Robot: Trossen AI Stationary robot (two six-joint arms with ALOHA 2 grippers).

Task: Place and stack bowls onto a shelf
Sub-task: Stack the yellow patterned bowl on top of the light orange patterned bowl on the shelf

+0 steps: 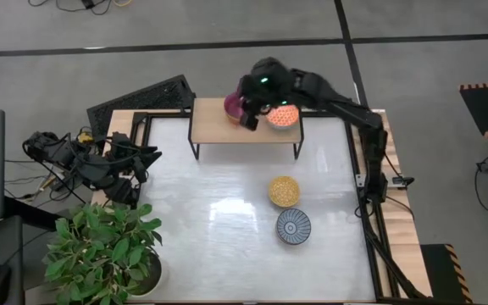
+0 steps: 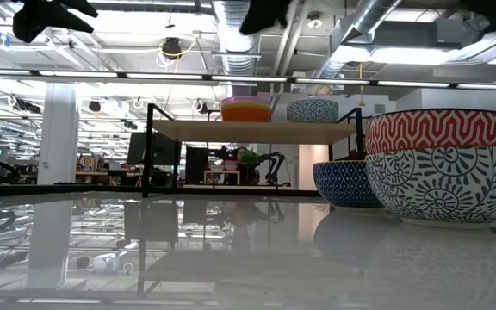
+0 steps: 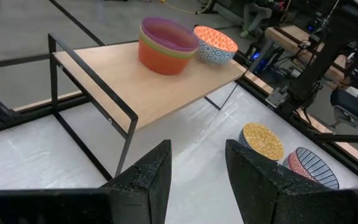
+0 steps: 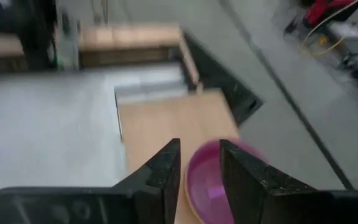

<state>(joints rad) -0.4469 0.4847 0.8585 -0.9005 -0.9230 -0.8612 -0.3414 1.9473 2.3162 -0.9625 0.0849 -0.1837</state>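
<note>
A stack of bowls point(image 3: 166, 45), orange at the bottom and magenta on top, stands on the wooden shelf point(image 1: 219, 131) beside an orange-patterned bowl point(image 1: 283, 117). On the table rest a yellow bowl point(image 1: 284, 191) and a blue-grey radial-lined bowl point(image 1: 294, 226). My right gripper point(image 4: 199, 155) is open and hovers above the magenta bowl point(image 4: 213, 180). In the low view it sits well above the stack point(image 2: 246, 109). My left gripper point(image 3: 197, 174) is open and waits at the table's left side, facing the shelf.
A potted plant point(image 1: 108, 250) stands at the table's near left corner. A black frame point(image 1: 371, 169) runs around the table. A dark slanted panel point(image 1: 138, 100) lies left of the shelf.
</note>
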